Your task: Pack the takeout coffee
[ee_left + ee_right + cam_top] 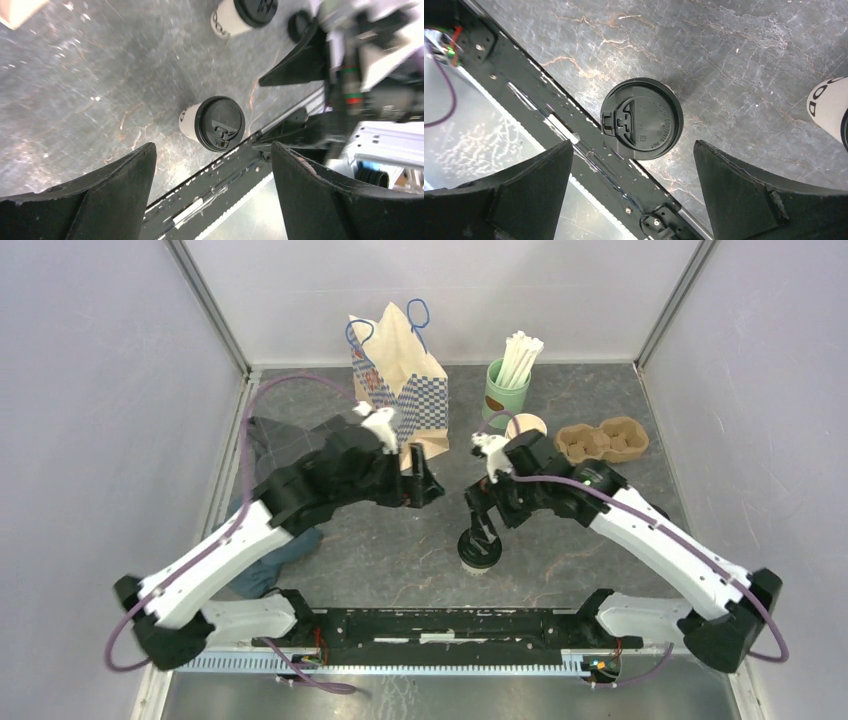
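Observation:
One takeout coffee cup (478, 548), white with a black lid, stands upright near the table's front edge. In the left wrist view this cup (212, 122) is below and ahead of my open left gripper (212, 152), which holds nothing. A second lidded cup (245, 15) stands farther off beside the right arm. My right gripper (633, 145) hangs open above the first cup's lid (641, 125), not touching it. The second cup (829, 112) shows at that view's right edge. In the top view the left gripper (425, 485) and right gripper (482, 520) face each other at mid-table.
A paper bag (400, 370) with blue handles stands at the back. A green cup of white straws (505, 390) and a brown pulp carrier (600, 440) are at the back right. Dark cloth (270, 440) lies at the left. The metal rail (440, 625) runs along the front edge.

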{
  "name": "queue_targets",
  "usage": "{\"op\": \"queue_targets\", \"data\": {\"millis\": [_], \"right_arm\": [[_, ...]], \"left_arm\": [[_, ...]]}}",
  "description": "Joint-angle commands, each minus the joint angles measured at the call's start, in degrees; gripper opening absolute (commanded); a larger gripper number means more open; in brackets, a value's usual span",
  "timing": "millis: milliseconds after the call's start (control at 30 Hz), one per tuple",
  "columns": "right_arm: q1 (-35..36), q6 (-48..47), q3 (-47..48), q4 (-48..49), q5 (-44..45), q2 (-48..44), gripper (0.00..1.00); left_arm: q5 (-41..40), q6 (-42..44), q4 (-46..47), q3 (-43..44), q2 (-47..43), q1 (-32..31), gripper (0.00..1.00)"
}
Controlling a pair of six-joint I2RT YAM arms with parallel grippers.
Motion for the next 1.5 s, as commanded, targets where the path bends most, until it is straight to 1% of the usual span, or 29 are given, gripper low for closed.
{"op": "queue_targets", "data": {"millis": [0, 67, 133, 333, 567, 733, 867, 1100, 1400, 1467], "right_arm": [[10.47, 1.93, 6.10, -6.98, 15.04, 5.55, 0.98], [15.32, 2.56, 8.64, -9.09, 20.59, 9.11, 0.98], [18.86, 2.66, 11.06, -10.97, 24.10, 12.40, 0.98], [22.26, 2.39, 11.45, -10.35, 25.53, 15.71, 0.98], [22.31, 2.28, 6.90, -7.21, 23.97, 16.04, 0.98], [22.30, 3.65, 3.37, -5.77, 25.79, 15.31, 0.98], [22.27, 3.67, 2.93, -4.86, 26.32, 15.33, 0.97], [22.27, 4.12, 2.58, -3.94, 27.33, 16.44, 0.91], [22.20, 5.08, 1.97, -3.52, 29.51, 17.11, 0.90], [21.96, 5.41, 1.31, -3.05, 29.47, 17.10, 0.88]], "left_arm": [[-10.94, -4.16, -1.13, -3.98, -8.87, -0.04, 0.91], [-11.45, -4.88, -1.14, -5.13, -10.57, 0.08, 0.92], [-11.30, -5.29, -1.40, -5.48, -10.96, 0.05, 0.92], [-10.64, -6.75, -0.67, -6.55, -11.57, -0.01, 0.92], [-10.50, -7.00, -0.86, -6.39, -12.36, 0.04, 0.92], [-11.82, -7.54, -1.24, -6.66, -13.68, 0.05, 0.92], [-12.44, -7.41, -1.26, -7.17, -14.41, 0.02, 0.92], [-12.44, -7.08, -1.43, -6.85, -14.06, 0.00, 0.92], [-12.41, -6.57, -2.05, -6.35, -13.89, 0.04, 0.92], [-12.26, -6.40, -1.98, -6.18, -13.74, 0.01, 0.92]]}}
